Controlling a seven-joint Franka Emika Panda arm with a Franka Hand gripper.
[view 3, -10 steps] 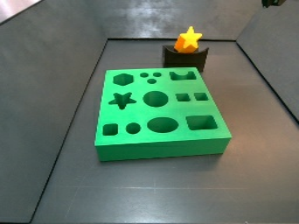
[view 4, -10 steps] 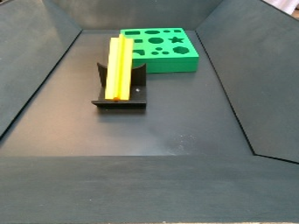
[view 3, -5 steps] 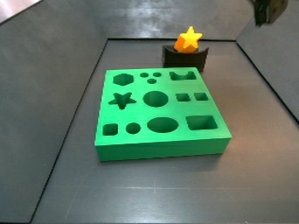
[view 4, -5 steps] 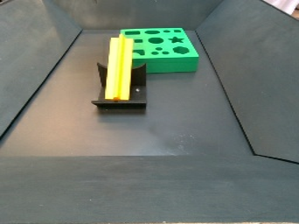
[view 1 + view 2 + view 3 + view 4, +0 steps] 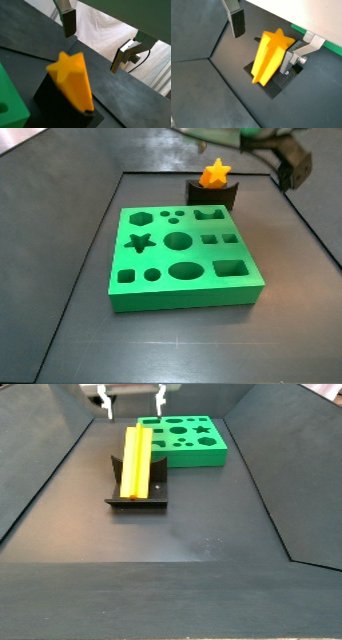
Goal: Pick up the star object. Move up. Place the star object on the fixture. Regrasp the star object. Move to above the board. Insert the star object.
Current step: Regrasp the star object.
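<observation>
**A:** What has changed here?

**B:** The end effector [image 5: 130, 398] has come into sight above the far end of the orange-yellow star-section bar [image 5: 135, 459]. A second ago neither side view showed it near the bar. Its flat silver fingers [image 5: 237, 21] stand wide apart with nothing between them.

**A:** Where is the bar?

**B:** It lies across the small dark grey-black fixture block [image 5: 138, 488], resting in its top recess, just beside the large bright green board with shaped holes [image 5: 187, 441]. Bar, fixture and board have not moved.

**A:** What does that mean for the task?

**B:** I judge the placing is done and the regrasp is starting; insertion is still to come.

**A:** Do the views differ?

**B:** Yes. Only one wrist view shows the fingers on either side of the bar's star-shaped end, apart from it. One side view shows the bar's whole length along the fixture; the other shows only its star face [image 5: 215, 172] above the fixture.
</observation>
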